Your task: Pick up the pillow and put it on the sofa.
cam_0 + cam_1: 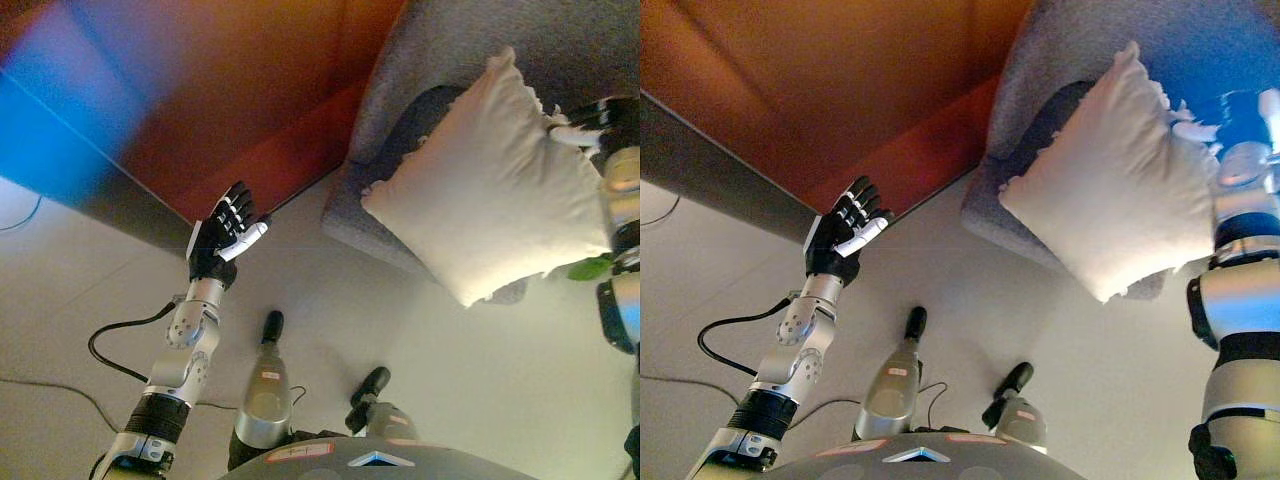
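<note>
A cream pillow (490,185) hangs tilted over the front edge of the grey sofa (430,60), its lower corner out over the floor. My right hand (590,118) is at the pillow's right edge, dark fingers curled into the cloth and pinching it. Off to the left my left hand (225,235) is raised above the floor with straight, spread fingers and holds nothing. In the right eye view the pillow (1115,180) and the left hand (845,232) show the same way.
A reddish-brown wall or panel (250,90) runs along the back left down to the pale floor (450,360). The sofa's shadowed seat shows dark grey behind the pillow.
</note>
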### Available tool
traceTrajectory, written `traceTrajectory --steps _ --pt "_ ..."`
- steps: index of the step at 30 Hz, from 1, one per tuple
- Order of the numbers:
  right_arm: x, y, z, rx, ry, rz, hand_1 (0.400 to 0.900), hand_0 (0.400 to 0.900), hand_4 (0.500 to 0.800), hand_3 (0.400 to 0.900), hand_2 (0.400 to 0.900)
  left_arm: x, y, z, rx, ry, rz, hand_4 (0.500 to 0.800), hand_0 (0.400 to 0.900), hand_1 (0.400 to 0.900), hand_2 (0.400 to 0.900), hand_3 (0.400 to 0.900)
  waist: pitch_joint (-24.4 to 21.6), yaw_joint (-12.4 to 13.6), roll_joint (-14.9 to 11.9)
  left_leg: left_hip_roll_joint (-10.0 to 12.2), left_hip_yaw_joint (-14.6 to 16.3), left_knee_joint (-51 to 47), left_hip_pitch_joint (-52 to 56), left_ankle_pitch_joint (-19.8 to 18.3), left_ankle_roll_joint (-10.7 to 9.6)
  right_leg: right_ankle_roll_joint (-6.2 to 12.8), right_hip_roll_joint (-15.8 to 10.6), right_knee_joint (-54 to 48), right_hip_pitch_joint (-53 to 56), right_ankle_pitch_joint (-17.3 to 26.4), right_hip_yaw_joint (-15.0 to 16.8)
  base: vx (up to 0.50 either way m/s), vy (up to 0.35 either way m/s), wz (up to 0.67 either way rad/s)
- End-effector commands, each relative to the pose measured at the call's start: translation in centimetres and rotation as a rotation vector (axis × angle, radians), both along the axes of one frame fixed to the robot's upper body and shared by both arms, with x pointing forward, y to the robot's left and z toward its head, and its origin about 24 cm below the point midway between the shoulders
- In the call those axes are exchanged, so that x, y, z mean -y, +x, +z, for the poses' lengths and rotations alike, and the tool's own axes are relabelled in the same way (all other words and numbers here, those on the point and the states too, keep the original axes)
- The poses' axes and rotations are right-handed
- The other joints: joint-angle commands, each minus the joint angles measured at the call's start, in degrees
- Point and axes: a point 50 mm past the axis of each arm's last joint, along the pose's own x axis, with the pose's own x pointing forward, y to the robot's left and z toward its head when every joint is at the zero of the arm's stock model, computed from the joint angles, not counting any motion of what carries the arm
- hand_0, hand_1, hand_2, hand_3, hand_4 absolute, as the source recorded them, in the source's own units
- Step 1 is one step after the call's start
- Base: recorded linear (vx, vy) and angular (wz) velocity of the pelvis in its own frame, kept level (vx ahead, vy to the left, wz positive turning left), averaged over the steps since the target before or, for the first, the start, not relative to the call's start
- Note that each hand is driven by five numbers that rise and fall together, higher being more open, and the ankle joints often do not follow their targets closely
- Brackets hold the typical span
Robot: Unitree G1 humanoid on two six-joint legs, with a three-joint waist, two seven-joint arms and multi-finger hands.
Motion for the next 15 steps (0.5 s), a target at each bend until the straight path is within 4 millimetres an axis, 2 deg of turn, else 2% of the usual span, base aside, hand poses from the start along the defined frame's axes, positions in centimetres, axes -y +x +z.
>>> traceTrajectory --steps 1,8,11,15 --pt "1.5 -2.0 10.8 0.367 -0.096 -0.078 0.9 0.9 0.8 0.9 0.9 2.8 1.4 5.7 0.27 0.012 -0.168 0.8 0.9 0.9 0.9 0.9 -4.57 2.14 -0.86 3.24 -0.31 -3.57 5.6 -1.1 -2.87 4.94 -3.93 0.0 2.89 4.05 0.26 0.06 -0.008 0.14" --pt "0.7 -1.3 9.1 0.392 -0.026 -0.036 0.9 0.9 0.8 0.9 0.9 2.1 1.1 4.5 0.212 0.031 -0.123 0.8 0.9 0.9 0.9 0.9 -5.61 1.07 -1.03 2.67 -0.68 -2.51 7.77 -2.79 -2.41 4.94 -4.08 0.0 5.99 3.54 -0.01 0.03 0.012 -0.04" --pt "-1.0 -0.4 8.3 0.477 0.053 0.058 0.9 0.9 0.8 0.9 0.9 1.7 1.0 4.1 0.194 0.055 -0.098 0.8 0.9 0.9 0.9 0.9 -6.33 -0.4 -1.13 2.6 0.12 -1.04 9.04 -4.38 -2.22 4.93 -4.32 0.0 7.18 3.44 0.6 0.01 0.035 -0.18" --pt "-6.0 1.2 7.1 0.574 0.117 0.278 0.9 0.9 0.8 0.9 0.9 1.3 1.2 3.5 0.16 0.088 -0.065 0.8 0.9 0.9 0.9 0.9 -7.01 -3.22 -0.98 2.52 1.7 0.72 10.26 -5.79 -1.7 4.78 -4.99 0.1 7.39 3.82 2.39 0.0 0.061 -0.38"
